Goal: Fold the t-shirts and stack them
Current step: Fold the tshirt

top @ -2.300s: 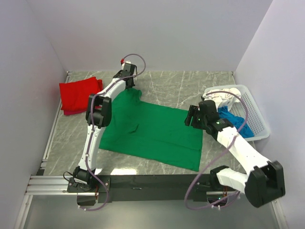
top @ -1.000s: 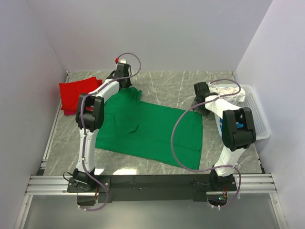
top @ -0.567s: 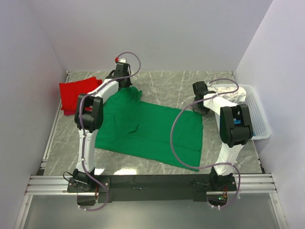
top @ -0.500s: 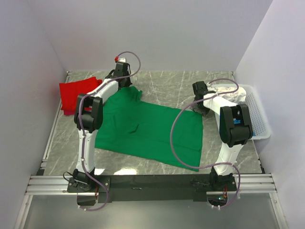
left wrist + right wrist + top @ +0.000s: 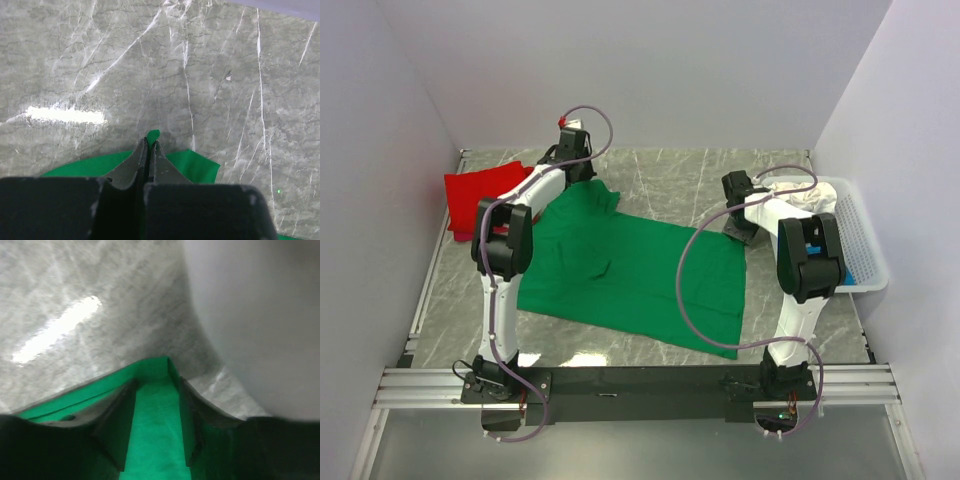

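1. The green shirt (image 5: 640,275) is lying spread out in the middle of the table (image 5: 690,185), mostly flat, with a small wrinkle near its centre.
2. The left gripper (image 5: 150,145) is sitting at the far left part of this shirt, toward the far edge of the table. Its two fingers (image 5: 161,162) are pressing tightly together, and a small tip of green cloth is sticking out between them, so it is pinching the shirt there.
3. The right gripper (image 5: 156,385) is sitting at the far right corner of the green shirt, on the side of the right edge of the table. Its jaws are standing apart, and the corner of the cloth is lying in the gap between them. The fingers (image 5: 120,422) are closing on the cloth.
4. A blurred white shape is filling the right side of the right wrist view; I cannot tell what it is.
5. The red shirt (image 5: 480,195) is lying folded near the far left corner of the table, apart from the green one.
6. The basket (image 5: 865,255) is standing at the right edge of the table, and the white shirt (image 5: 805,198) is lying crumpled in its far end.
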